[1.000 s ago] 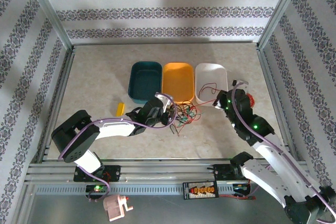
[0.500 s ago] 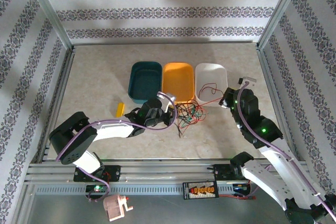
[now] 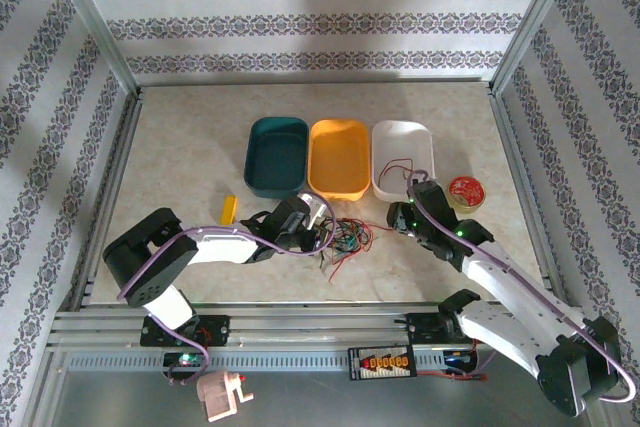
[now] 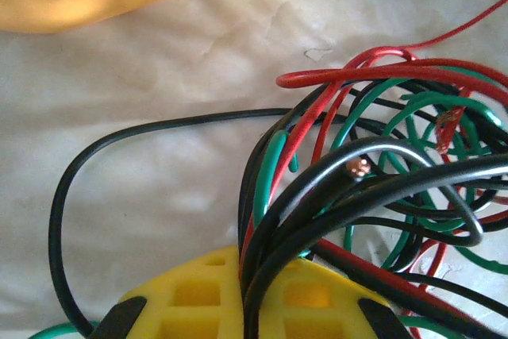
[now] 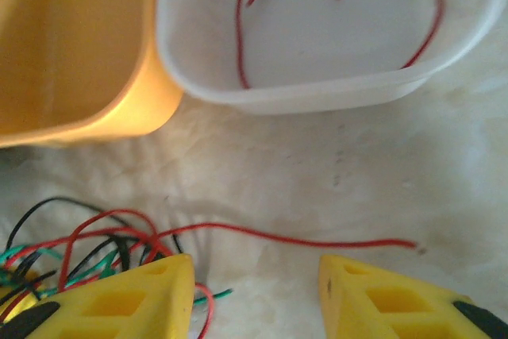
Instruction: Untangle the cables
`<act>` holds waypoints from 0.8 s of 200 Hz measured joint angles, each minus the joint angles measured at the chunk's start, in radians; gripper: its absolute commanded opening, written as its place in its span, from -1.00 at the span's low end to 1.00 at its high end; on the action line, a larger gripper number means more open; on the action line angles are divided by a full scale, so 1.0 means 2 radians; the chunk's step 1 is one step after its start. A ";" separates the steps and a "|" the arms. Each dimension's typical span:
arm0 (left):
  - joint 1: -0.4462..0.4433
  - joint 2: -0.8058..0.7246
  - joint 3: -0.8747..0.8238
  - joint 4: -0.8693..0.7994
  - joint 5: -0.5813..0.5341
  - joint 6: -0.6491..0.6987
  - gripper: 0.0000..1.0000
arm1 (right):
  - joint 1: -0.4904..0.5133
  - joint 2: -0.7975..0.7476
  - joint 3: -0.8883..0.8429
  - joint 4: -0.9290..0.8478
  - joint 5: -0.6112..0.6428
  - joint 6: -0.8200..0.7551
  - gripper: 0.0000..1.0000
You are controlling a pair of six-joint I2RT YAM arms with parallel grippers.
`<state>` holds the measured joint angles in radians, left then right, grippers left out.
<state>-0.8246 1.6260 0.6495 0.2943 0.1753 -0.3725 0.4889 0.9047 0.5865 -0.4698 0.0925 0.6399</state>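
The cables (image 3: 348,236) lie in a red, green and black tangle on the table in front of the orange tray. My left gripper (image 3: 318,229) is at the tangle's left edge. In the left wrist view its yellow fingers (image 4: 182,299) are shut on a bundle of black, red and green cables (image 4: 270,220). My right gripper (image 3: 400,217) hangs low just right of the tangle. It stands open (image 5: 254,275) above a single red cable (image 5: 317,240) lying on the table. Another red cable (image 5: 240,45) lies loose in the white tray (image 5: 302,99).
Three trays stand in a row behind the tangle: teal (image 3: 255,152), orange (image 3: 318,152) and white (image 3: 380,147). A round red coil disc (image 3: 465,190) lies right of the white tray. A small yellow block (image 3: 230,208) lies behind the left arm.
My right gripper has come down and left from the white tray's front edge to above the table beside the tangle, and it has opened. The red disc is now uncovered. The left gripper stays shut.
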 measured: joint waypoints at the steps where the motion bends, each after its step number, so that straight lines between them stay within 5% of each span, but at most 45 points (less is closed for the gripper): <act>1: 0.000 0.000 0.000 0.000 0.000 0.000 -1.00 | 0.000 0.001 0.000 0.000 -0.002 -0.001 -0.11; 71: 0.000 0.005 0.001 0.000 -0.002 0.000 -1.00 | 0.047 0.120 0.025 0.029 -0.158 -0.070 -0.44; 160: 0.000 0.005 0.001 -0.002 -0.002 0.000 -1.00 | 0.059 0.159 0.037 0.039 -0.172 -0.088 -0.59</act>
<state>-0.8246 1.6356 0.6514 0.2909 0.1719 -0.3729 0.6067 1.2232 0.6613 -0.3908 -0.2508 0.4633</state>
